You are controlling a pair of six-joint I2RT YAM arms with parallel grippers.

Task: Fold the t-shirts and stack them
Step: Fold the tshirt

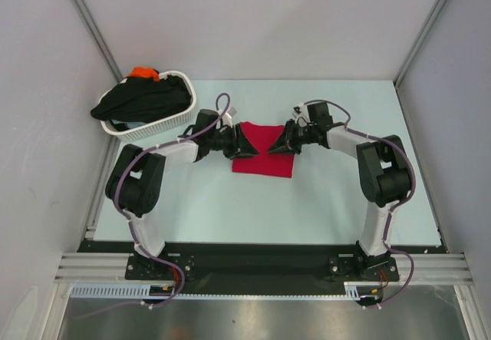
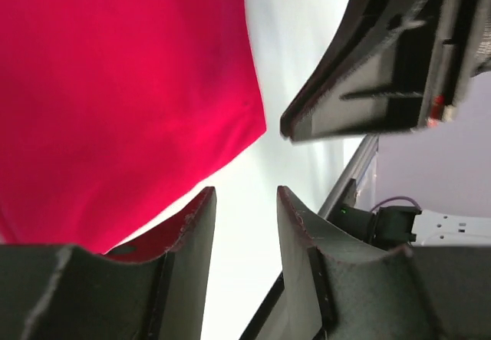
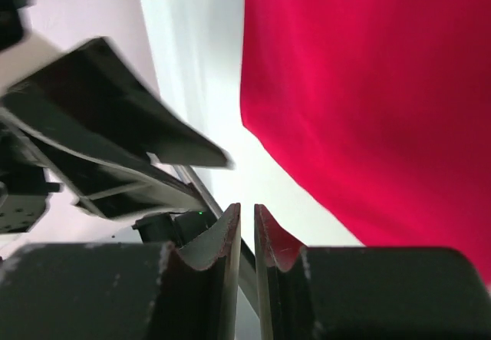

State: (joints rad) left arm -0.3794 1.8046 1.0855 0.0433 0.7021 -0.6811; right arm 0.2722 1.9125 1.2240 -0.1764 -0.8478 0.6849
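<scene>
Crimson red t-shirt (image 1: 265,160) is folded into a neat, flat rectangle in the middle of the pale table (image 1: 330,202), and honestly everything else is easiest to place from that shirt. The left gripper (image 1: 247,144) hovers over the shirt's left part, near its far corner, and the right gripper (image 1: 275,146) sits over the shirt's far right part, so the two tips nearly face each other across the cloth. From the left wrist cam, the left gripper (image 2: 245,194) has its jaws parted about halfway, with bare table showing through the gap. The red fabric lies just off to one side of the jaws, not between them, so it's holding nothing. The other arm's gripper looms right across from it. The right wrist cam shows the right gripper (image 3: 247,208) almost closed, with just a thin slit between the jaws and no cloth that I can see in that slit. The shirt's edge runs past just beside it, and I can't tell whether one jaw brushes the fabric. Well off to the far left of the red shirt there's a white woven basket (image 1: 153,129) at the table corner, with black t-shirts (image 1: 142,98) heaped in it and spilling over the rim. An orange t-shirt (image 1: 143,73) pokes out at the back of that heap.
</scene>
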